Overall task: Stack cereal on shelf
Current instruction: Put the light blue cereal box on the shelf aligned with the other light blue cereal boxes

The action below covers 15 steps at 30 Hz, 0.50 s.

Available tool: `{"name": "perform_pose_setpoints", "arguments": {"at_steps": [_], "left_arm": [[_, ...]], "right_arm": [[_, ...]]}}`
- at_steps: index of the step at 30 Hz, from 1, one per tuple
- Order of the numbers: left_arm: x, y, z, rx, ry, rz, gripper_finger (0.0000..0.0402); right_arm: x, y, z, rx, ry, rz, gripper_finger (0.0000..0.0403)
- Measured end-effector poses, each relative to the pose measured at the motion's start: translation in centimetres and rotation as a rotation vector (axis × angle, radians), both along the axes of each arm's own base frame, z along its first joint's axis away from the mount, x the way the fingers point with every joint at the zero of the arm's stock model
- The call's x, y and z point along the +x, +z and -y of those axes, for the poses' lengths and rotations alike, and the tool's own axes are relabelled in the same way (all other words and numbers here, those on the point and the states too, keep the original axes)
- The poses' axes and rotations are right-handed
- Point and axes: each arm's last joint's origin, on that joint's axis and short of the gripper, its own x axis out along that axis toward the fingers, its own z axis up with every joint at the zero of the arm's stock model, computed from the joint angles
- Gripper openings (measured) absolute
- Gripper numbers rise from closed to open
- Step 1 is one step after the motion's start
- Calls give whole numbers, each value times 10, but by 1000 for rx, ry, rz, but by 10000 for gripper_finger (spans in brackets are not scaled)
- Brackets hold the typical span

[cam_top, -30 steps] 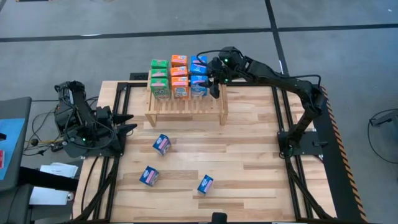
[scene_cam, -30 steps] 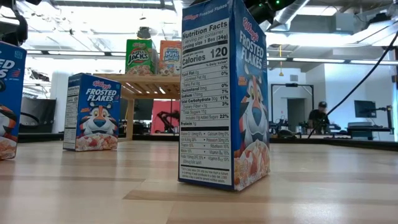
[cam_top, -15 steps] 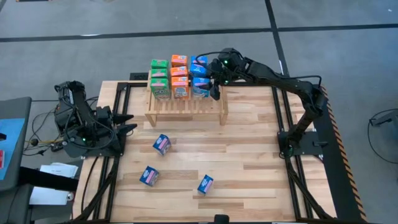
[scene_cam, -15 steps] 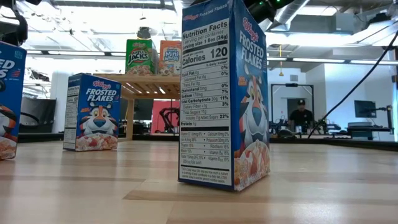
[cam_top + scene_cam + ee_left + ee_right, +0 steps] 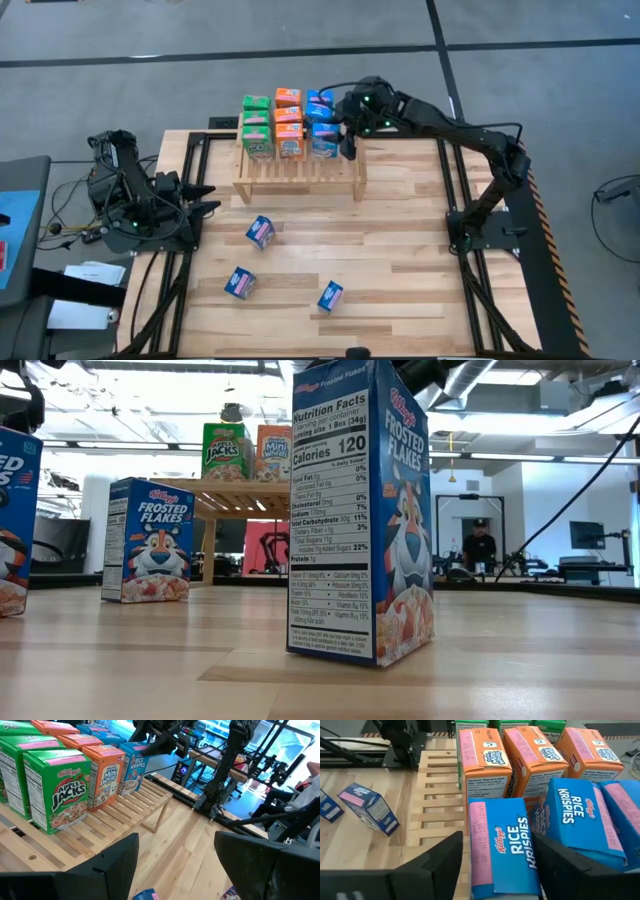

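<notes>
Nine small printed cardboard cereal boxes (image 5: 288, 124) stand in three rows on the low light-wood slatted shelf (image 5: 298, 172) at the far side of the pale plank counter (image 5: 400, 250) — green, orange and blue, seen from above. Down at counter height only a green Apple Jacks box (image 5: 226, 452) and an orange one beside it peek over the shelf, because a tall blue Frosted Flakes box (image 5: 360, 510) fills the middle of that picture. Three such blue boxes sit loose on the counter, well apart from the shelf; one (image 5: 260, 232) is near the shelf's front and two lie closer to the near edge. The right claw (image 5: 347, 143) hangs over the shelf's right end, and its wrist camera shows the fingers spread on either side of the front blue Rice Krispies box (image 5: 502, 847), whose lower part is cut off; contact is hard to judge. The left claw (image 5: 200, 197) waits at the counter's left edge, fingers apart and holding nothing. A person stands small and dim in the room behind.
</notes>
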Motion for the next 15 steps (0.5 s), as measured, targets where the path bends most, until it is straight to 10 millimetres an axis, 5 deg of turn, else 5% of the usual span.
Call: {"name": "perform_pose_setpoints", "arguments": {"at_steps": [5, 15], "left_arm": [[0, 0, 0, -8, 1, 3, 250], [0, 0, 0, -13, -7, -2, 250]], "right_arm": [[-1, 4, 0, -15, -31, -16, 286], [-13, 47, -6, -35, -39, -38, 295]]}}
